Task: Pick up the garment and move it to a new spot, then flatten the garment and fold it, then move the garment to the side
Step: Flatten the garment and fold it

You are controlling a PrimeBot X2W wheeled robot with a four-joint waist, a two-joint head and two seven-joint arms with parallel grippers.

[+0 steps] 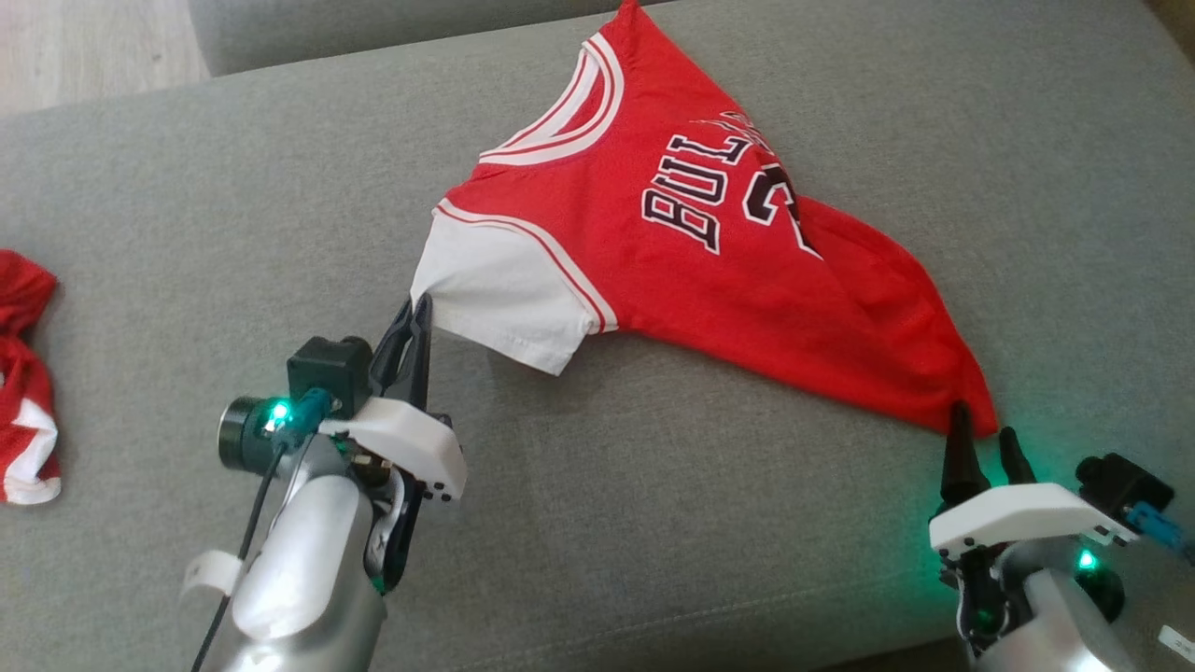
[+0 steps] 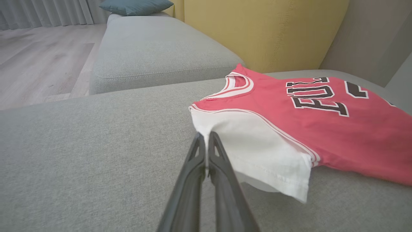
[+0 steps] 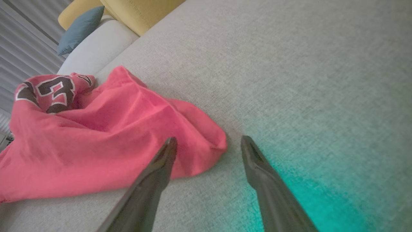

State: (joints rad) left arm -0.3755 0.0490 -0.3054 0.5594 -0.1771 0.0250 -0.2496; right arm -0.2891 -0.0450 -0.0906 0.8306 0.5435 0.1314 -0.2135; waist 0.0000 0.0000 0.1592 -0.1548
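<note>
The garment (image 1: 691, 243) is a red basketball jersey with white sleeves and dark lettering, lying partly spread on the grey sofa cushion. My left gripper (image 1: 420, 306) is shut on the edge of the white sleeve (image 2: 257, 151), fingers pinched together at its corner (image 2: 205, 135). My right gripper (image 1: 982, 431) stands open at the jersey's lower red corner (image 3: 206, 145), which lies on the cushion between and just ahead of its fingertips (image 3: 208, 141), not clamped. The hem there is bunched into folds.
A second red-and-white garment (image 1: 23, 383) lies crumpled at the cushion's left edge. A yellow backrest (image 2: 264, 29) rises behind the jersey, with a blue pillow (image 2: 135, 6) on the adjoining grey seat. Wooden floor (image 2: 38, 61) lies beyond the cushion's far left edge.
</note>
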